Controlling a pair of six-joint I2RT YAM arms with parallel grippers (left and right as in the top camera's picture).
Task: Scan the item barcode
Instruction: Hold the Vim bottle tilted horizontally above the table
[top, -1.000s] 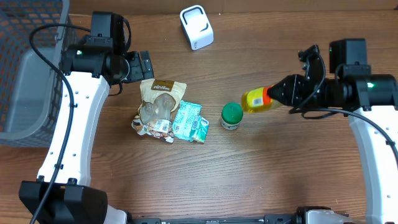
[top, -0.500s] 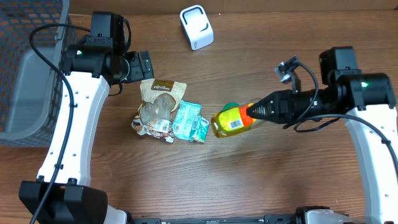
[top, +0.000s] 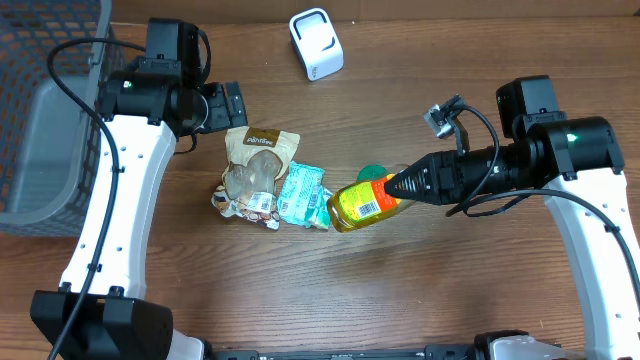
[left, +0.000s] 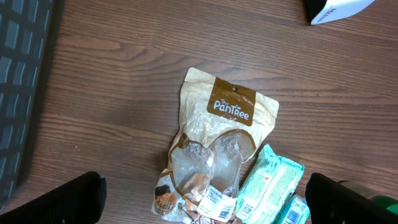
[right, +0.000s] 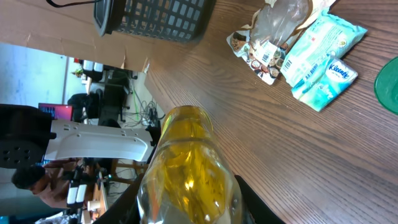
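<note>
My right gripper (top: 405, 186) is shut on a yellow bottle (top: 362, 203) and holds it on its side above the table, its white barcode label facing up. In the right wrist view the bottle (right: 186, 168) fills the space between the dark fingers (right: 134, 196). A white scanner (top: 316, 43) stands at the far edge of the table; a corner of the scanner (left: 339, 7) shows in the left wrist view. My left gripper (top: 225, 105) stands open over the top of a brown Pantree pouch (left: 217, 130), holding nothing.
Teal tissue packs (top: 305, 197) lie beside the pouch (top: 255, 165). A green-lidded jar (top: 373, 171) stands partly hidden behind the bottle. A dark mesh basket (top: 45, 110) fills the far left. Bare wood lies in front and to the right.
The right arm has carried the bottle left and toward the front, from right of the green jar to in front of it, turning the label upward. The left arm has not moved.
</note>
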